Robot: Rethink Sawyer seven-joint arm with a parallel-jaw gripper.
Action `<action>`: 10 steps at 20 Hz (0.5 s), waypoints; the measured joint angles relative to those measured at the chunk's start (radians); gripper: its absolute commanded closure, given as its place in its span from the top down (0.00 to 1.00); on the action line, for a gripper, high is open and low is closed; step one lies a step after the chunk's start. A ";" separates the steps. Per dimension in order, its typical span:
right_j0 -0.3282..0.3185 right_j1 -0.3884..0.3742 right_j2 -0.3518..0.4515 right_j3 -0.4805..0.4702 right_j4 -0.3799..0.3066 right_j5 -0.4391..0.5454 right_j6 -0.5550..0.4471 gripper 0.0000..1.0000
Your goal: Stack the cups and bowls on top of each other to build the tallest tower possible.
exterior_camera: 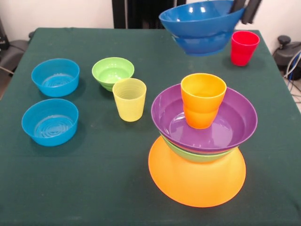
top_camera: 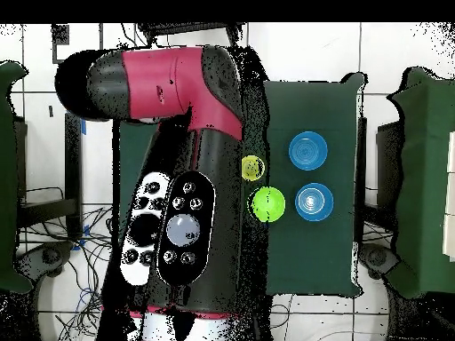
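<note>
In the front view my gripper [exterior_camera: 244, 8] at the top right is shut on the rim of a dark blue bowl [exterior_camera: 202, 23], which hangs tilted above the table. The tower stands at the front right: a flat orange plate [exterior_camera: 197, 181] as base, a green bowl [exterior_camera: 197, 156] on it, then a purple bowl [exterior_camera: 207, 127] with an orange cup [exterior_camera: 202, 99] upright inside. A red cup [exterior_camera: 243, 47] stands behind it, beside the held bowl. A yellow cup [exterior_camera: 129, 99] [top_camera: 253, 166] stands mid-table. In the overhead view the arm [top_camera: 178, 204] hides the gripper and the tower.
A small green bowl [exterior_camera: 113, 72] [top_camera: 266, 203] sits behind the yellow cup. Two light blue bowls [exterior_camera: 55, 76] [exterior_camera: 50, 121] lie at the left, seen overhead as the pair [top_camera: 307, 151] [top_camera: 314, 201]. The green tablecloth [exterior_camera: 94, 179] reaches the table's edges.
</note>
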 measured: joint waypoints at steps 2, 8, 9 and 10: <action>0.001 0.013 0.012 -0.027 -0.001 0.013 -0.001 0.00; 0.010 0.049 0.027 -0.073 -0.015 0.017 -0.001 0.00; 0.012 0.056 0.027 -0.079 -0.021 0.017 -0.001 0.00; 0.017 0.070 0.027 -0.091 -0.036 0.016 -0.001 0.00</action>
